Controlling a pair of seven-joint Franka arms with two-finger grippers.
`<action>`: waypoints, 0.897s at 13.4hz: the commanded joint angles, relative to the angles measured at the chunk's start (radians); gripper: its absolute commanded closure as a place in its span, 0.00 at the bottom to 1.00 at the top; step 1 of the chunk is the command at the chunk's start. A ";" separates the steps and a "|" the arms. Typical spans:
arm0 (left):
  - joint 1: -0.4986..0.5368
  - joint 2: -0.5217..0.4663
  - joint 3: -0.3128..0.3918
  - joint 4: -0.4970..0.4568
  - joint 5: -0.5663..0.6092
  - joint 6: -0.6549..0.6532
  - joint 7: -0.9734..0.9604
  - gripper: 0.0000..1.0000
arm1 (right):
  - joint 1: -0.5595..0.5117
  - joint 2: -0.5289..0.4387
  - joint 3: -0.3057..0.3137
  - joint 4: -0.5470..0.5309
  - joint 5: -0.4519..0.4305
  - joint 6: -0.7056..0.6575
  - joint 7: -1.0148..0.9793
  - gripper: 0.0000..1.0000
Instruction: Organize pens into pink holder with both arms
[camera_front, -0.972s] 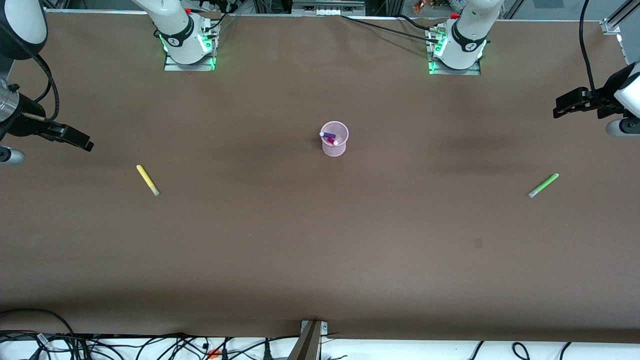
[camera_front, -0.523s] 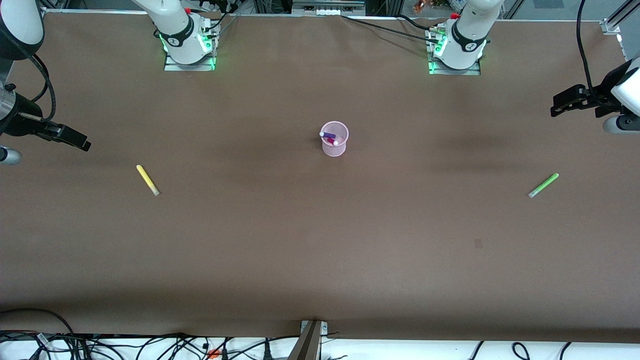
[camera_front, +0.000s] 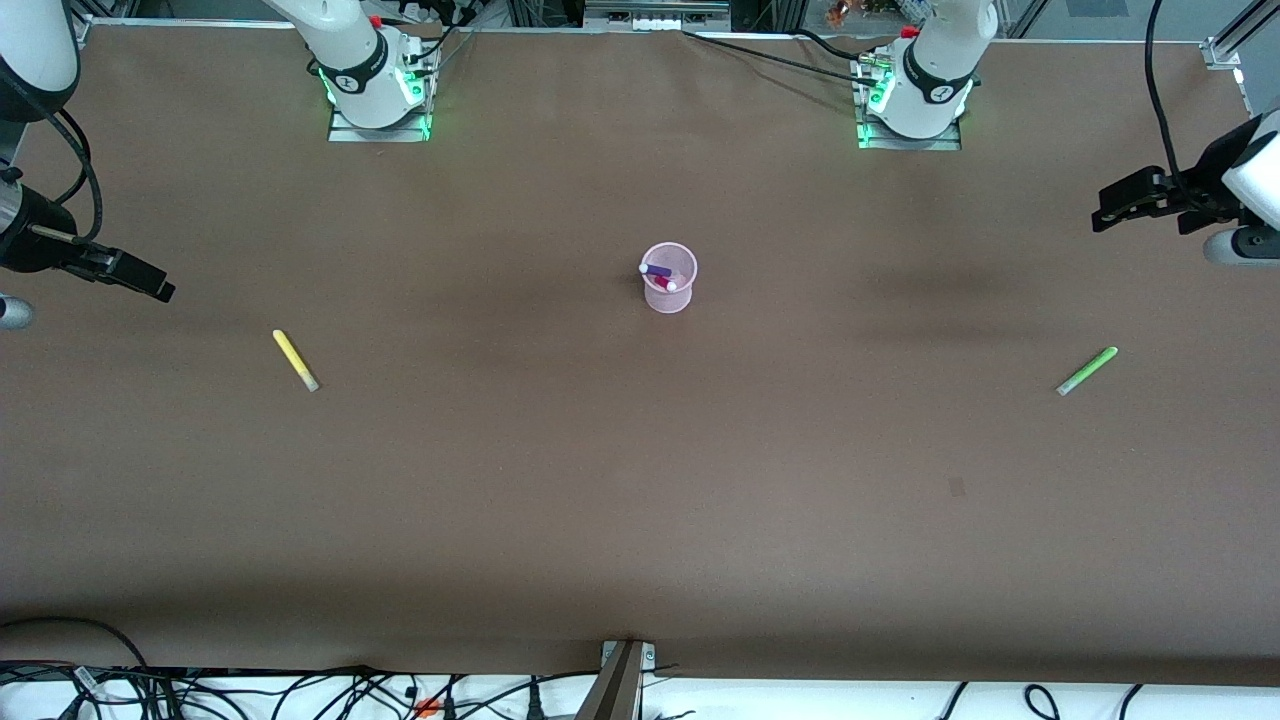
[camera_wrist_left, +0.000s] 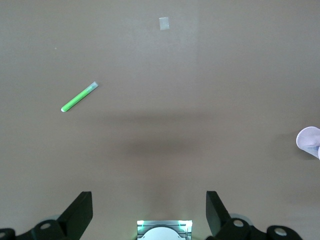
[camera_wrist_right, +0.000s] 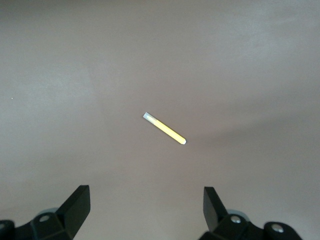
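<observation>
Both arms are raised at the table (camera_front: 640, 480) ends: left claw (camera_front: 1105, 207) spread, over table near the green pen (camera_front: 1087, 370); right claw (camera_front: 155, 288) spread, near the yellow pen (camera_front: 295, 359).

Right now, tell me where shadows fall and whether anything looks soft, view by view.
Front view: soft dark bands cross the table beside the pink holder and along its near edge; pens stay crisp. Left wrist view: a blurred shadow band lies near the green pen, which is sharp. Right wrist view: uneven light, the yellow pen sharp, faint shading toward one corner.
</observation>
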 joint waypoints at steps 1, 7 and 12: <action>-0.243 -0.092 0.256 -0.094 -0.037 0.006 0.005 0.00 | -0.004 -0.012 -0.003 -0.009 0.016 0.003 -0.024 0.00; -0.250 -0.148 0.209 -0.178 -0.021 0.081 -0.015 0.00 | -0.004 -0.011 -0.004 -0.009 0.016 0.005 -0.024 0.00; -0.236 -0.097 0.188 -0.076 -0.021 0.017 -0.072 0.00 | -0.004 -0.009 -0.004 -0.009 0.016 0.006 -0.024 0.00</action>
